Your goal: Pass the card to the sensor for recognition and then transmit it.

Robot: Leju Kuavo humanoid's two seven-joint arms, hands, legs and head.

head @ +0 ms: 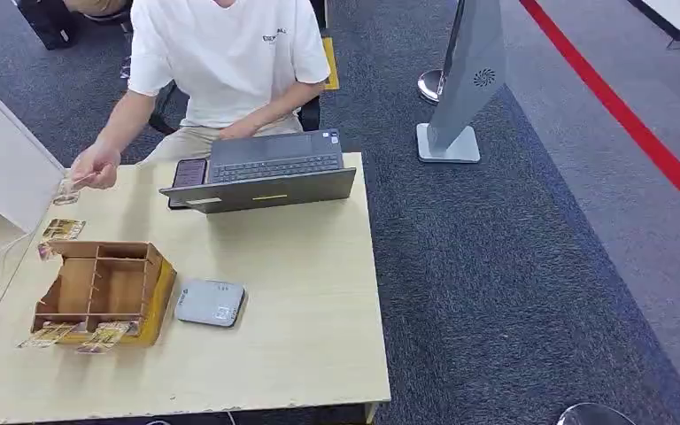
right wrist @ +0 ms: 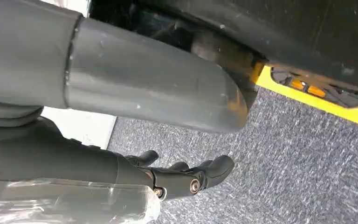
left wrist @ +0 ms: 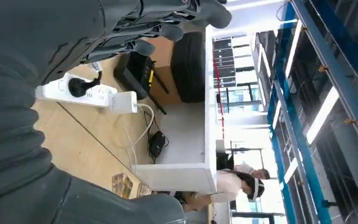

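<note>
Both hands look loosely curled and hold nothing as I read it: left hand (left wrist: 163, 32) over a power strip (left wrist: 91, 93), right hand (right wrist: 186, 177) above grey carpet (right wrist: 298, 158). On the table (head: 301, 292), a person's hand (head: 96, 165) pinches a card (head: 67, 188) at the far left, beyond the wooden card box (head: 106, 290) and the grey sensor (head: 210, 303) just right of it.

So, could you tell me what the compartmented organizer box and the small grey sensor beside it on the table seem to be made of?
The organizer box looks like thin plywood or fibreboard: matt brown panels with slotted dividers and pale cut edges. The sensor appears to be moulded plastic, smooth light grey with rounded corners and a small label. The table under them looks like pale wood-grain laminate, though that is uncertain.
</note>
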